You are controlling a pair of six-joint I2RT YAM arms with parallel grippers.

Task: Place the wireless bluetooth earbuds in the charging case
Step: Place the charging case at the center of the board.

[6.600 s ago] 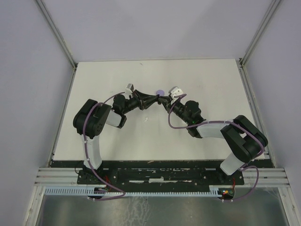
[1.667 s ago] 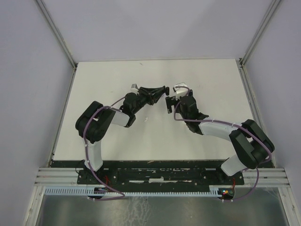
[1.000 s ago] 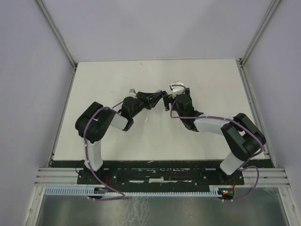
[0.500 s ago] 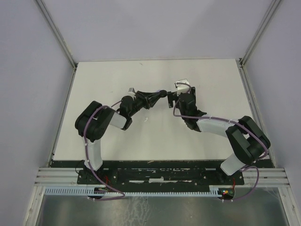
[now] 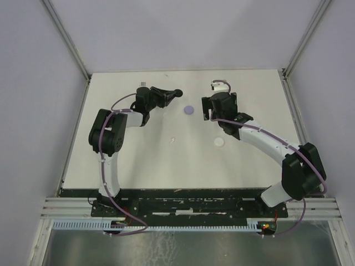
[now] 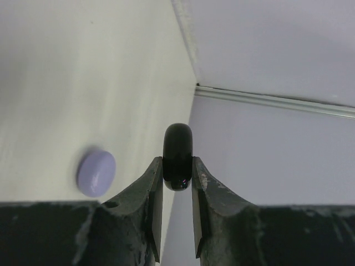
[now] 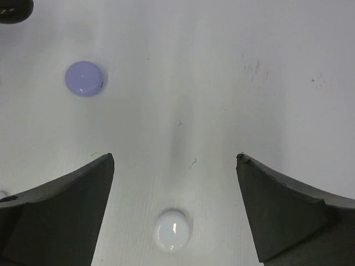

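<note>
**Left gripper clamps black disc while right gripper hangs wide open**

From overhead, the left arm reaches toward the upper centre of the white table. Its fingers are closed on the black disc, which points toward the upper centre of the frame. A lilac disc lies flat on the table between the two grippers, just below and right of the black one. The right gripper faces down at upper centre-right and touches nothing. A white disc lies below it, near mid-frame. The tiny white earbud lies loose on the table left of centre, level with the white disc and well apart from both grippers. It is too small to show any detail.

At the left wrist, two dark fingers rise from the bottom edge and pinch the black disc at frame centre. It stands upright on its edge, with its upper half clear of the fingertips. The lilac disc lies on the table at lower left, beside the left finger. A wall corner fills the right half behind them.

At the right wrist, the fingers sit in the two bottom corners, spread wide apart. The white disc lies at bottom centre between them, touching neither. The lilac disc lies at upper left. A dark rounded shape is cut off by the top-left corner, and what it is cannot be told.
</note>
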